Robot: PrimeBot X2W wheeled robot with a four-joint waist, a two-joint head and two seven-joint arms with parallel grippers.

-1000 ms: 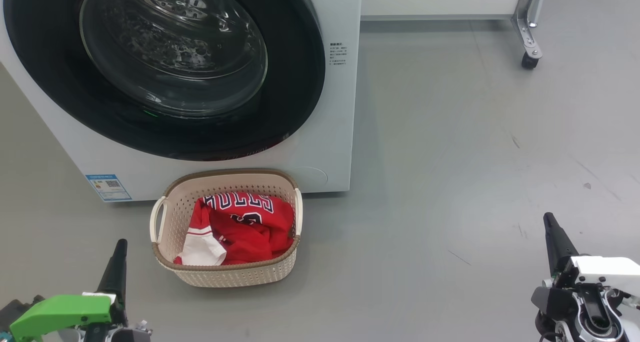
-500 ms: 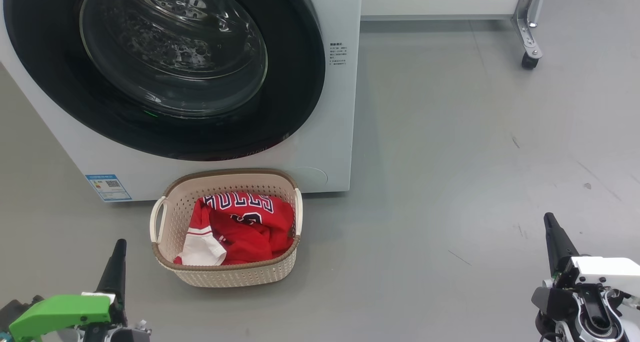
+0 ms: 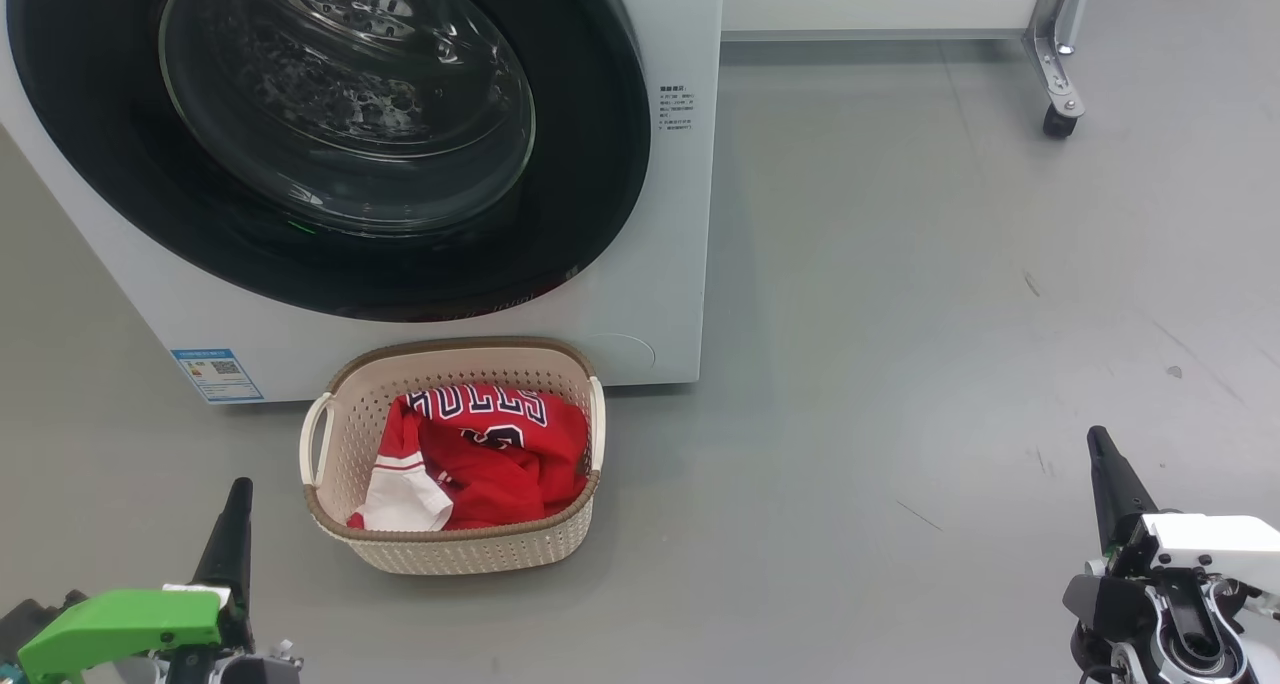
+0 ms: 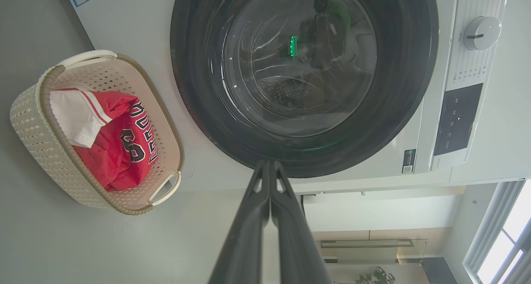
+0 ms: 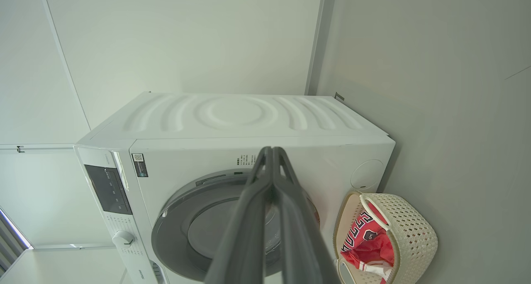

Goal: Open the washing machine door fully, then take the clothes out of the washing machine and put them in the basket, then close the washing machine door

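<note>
Washing machine: the white front-loader [image 3: 650, 264] faces you across the grey floor [image 3: 900, 314]. Through the glass you see only bare perforated drum [image 4: 286, 95], so I judge it emptied.
Washing machine door: the black-rimmed door [image 3: 345, 104] sits flush against the front, shut; the last step looks done.
Basket: the cream laundry basket [image 3: 450, 554] stands just in front of the washer's foot, below the door, likely placed there for a short carry from the drum.
Clothes: the red BULLS jersey [image 3: 490, 464] lies crumpled inside the basket, a white striped panel showing.
Left gripper: your left gripper [image 3: 240, 494] sits beside the basket, not touching it, jaws pressed together on nothing.
Right gripper: your right gripper [image 3: 1100, 444] is well apart over bare floor, jaws together, empty, apparently parked.
</note>
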